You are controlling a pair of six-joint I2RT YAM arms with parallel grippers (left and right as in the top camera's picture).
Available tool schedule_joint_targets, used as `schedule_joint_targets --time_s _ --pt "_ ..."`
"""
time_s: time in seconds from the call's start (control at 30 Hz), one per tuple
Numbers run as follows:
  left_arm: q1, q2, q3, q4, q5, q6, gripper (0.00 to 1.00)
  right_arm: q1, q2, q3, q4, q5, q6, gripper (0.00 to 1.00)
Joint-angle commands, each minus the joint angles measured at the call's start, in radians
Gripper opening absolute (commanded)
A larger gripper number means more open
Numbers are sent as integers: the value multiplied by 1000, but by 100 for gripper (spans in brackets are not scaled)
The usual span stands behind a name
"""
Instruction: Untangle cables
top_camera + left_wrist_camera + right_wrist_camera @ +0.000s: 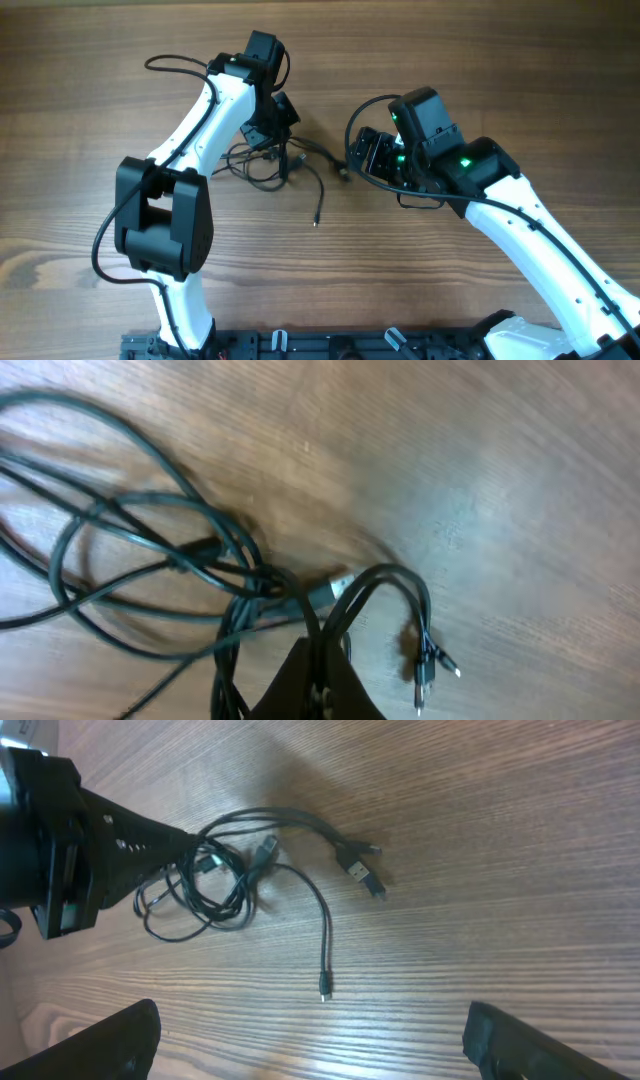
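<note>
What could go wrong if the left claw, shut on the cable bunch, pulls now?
1. The left claw seems to pinch several strands, so pulling may tighten the cables instead of freeing one.
2. The right claw is open and holds nothing, so the whole bunch may simply slide along.

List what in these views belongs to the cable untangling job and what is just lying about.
Job:
- cables, bunched, one strand trailing loose
- left claw, shut on the cables
- right claw, open, beside the bunch

Not the job:
- table, bare wood
- arm wiring, thicker black cord on the robot itself
</note>
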Motion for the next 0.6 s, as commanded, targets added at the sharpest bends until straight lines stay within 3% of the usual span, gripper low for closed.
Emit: schedule_joint_targets --time_s 0.0,0.1,0.2,0.3,0.47,0.57 --pt "8 -93 43 -48 78 -202 4 24 6 11 87 -68 -205 100" --pt "12 -214 57 -79 93 -463 4 77 30 11 162 -104 -231 98" --pt "12 -283 57 -81 132 -545 4 122 71 11 237 -90 -244 92" --pt "12 -297 57 -120 149 -698 4 143 82 12 257 -48 -299 68" --pt "6 -296 57 -175 160 -841 4 201 82 13 304 -9 -392 57" --pt "1 -296 57 -174 160 -889 4 247 82 13 341 24 -426 58"
